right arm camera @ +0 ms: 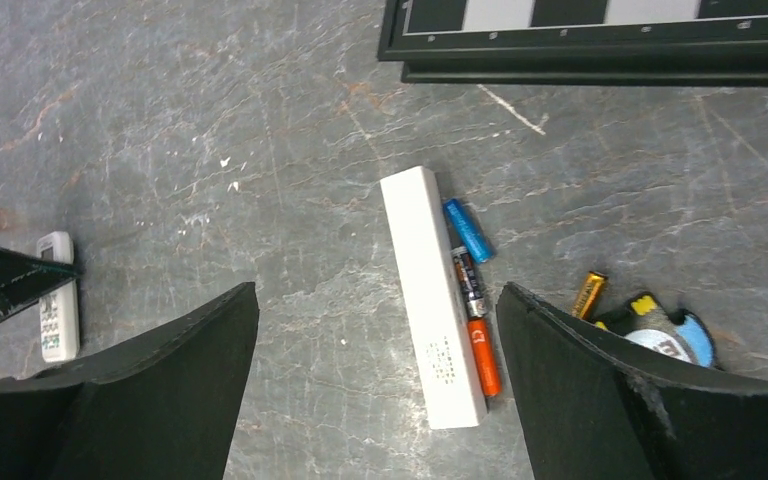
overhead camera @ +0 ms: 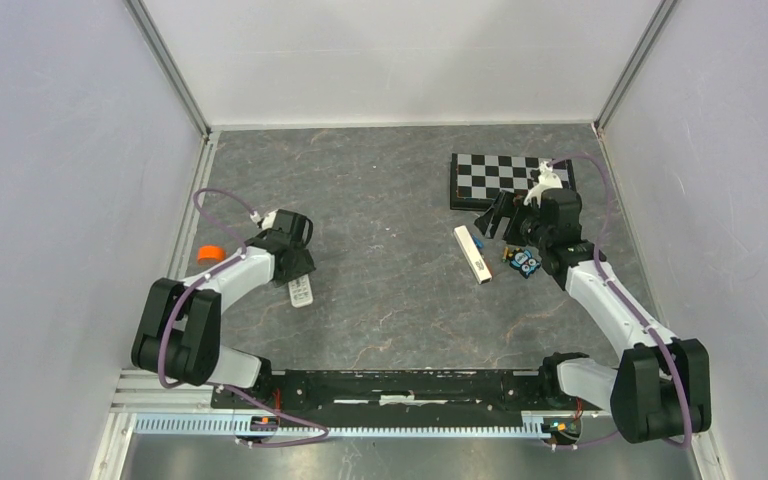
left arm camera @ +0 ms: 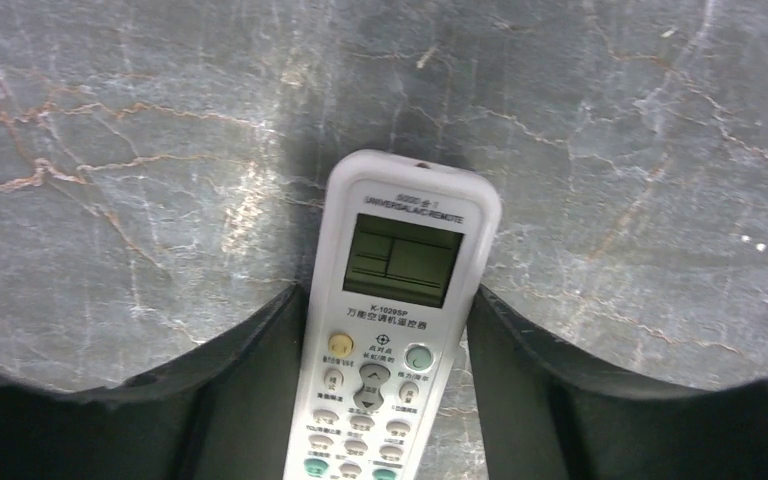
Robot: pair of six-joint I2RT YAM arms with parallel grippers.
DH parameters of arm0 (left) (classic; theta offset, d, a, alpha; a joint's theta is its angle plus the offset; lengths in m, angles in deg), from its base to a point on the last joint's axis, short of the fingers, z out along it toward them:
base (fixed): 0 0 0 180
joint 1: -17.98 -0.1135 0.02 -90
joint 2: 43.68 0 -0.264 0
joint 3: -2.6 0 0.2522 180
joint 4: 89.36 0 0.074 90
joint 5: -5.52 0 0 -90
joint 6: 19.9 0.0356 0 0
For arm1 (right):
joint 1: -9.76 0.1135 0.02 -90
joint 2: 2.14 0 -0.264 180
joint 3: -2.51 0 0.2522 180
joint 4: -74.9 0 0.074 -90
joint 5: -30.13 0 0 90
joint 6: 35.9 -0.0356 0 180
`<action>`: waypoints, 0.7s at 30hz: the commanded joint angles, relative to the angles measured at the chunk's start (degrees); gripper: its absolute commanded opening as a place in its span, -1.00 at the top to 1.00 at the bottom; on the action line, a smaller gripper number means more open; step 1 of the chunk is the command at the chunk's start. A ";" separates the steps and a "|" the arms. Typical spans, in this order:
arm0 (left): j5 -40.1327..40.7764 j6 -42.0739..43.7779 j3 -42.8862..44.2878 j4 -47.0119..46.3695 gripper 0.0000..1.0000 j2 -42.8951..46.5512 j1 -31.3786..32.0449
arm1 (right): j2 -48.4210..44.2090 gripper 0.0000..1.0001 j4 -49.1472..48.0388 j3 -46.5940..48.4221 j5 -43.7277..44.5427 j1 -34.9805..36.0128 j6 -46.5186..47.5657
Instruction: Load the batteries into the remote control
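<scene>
The remote control point(left arm camera: 397, 300) is a white handset lying face up on the table, its screen and buttons showing. My left gripper point(left arm camera: 388, 295) is low over it, and both fingers press its long sides. It also shows in the top view point(overhead camera: 301, 292), with the left gripper point(overhead camera: 293, 268) above it. Three slim batteries lie end to end against a plain white bar point(right arm camera: 430, 295): a blue one point(right arm camera: 466, 230), a dark one point(right arm camera: 468, 283) and an orange-red one point(right arm camera: 483, 357). My right gripper point(right arm camera: 377, 300) hangs open and empty above them.
A gold cell point(right arm camera: 588, 294) and a blue-and-yellow flat piece point(right arm camera: 665, 335) lie right of the bar. A black-and-white chessboard point(overhead camera: 505, 178) sits at the back right. An orange object point(overhead camera: 209, 253) lies by the left wall. White walls enclose the table.
</scene>
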 commanded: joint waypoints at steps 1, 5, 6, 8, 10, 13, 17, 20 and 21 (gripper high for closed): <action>-5.61 -0.67 -2.21 -4.47 -0.03 1.28 0.79 | 0.23 -0.85 -2.31 -0.46 -1.34 2.92 -0.85; -11.32 -1.18 -3.87 -8.08 0.06 3.40 1.52 | 0.83 -0.86 -5.70 -1.80 -3.31 7.66 -1.17; -14.17 -1.53 -4.38 -9.50 0.07 4.25 1.61 | 1.13 -0.86 -7.42 -2.34 -3.91 9.35 -1.49; -19.61 -2.93 -5.48 -13.38 0.08 5.94 1.76 | 1.95 -0.89 -10.97 -4.05 -5.42 12.76 -2.62; -25.49 -4.84 -6.51 -17.69 0.08 7.53 1.83 | 2.44 -0.94 -16.24 -6.57 -7.18 15.96 -6.08; -34.61 -8.94 -7.46 -26.43 0.10 9.83 1.91 | 2.60 -0.96 -30.17 -11.45 -11.34 20.82 -13.18; -44.48 -15.18 -7.29 -36.36 0.13 12.16 2.05 | 3.29 -0.96 -41.11 -13.00 -13.40 25.76 -19.31; -50.58 -18.68 -5.91 -41.80 0.16 12.99 2.04 | 4.13 -0.96 -45.84 -12.38 -14.06 28.37 -22.70; -52.59 -19.86 -5.45 -43.68 0.16 13.12 2.13 | 4.45 -0.96 -47.63 -12.09 -14.14 29.23 -24.01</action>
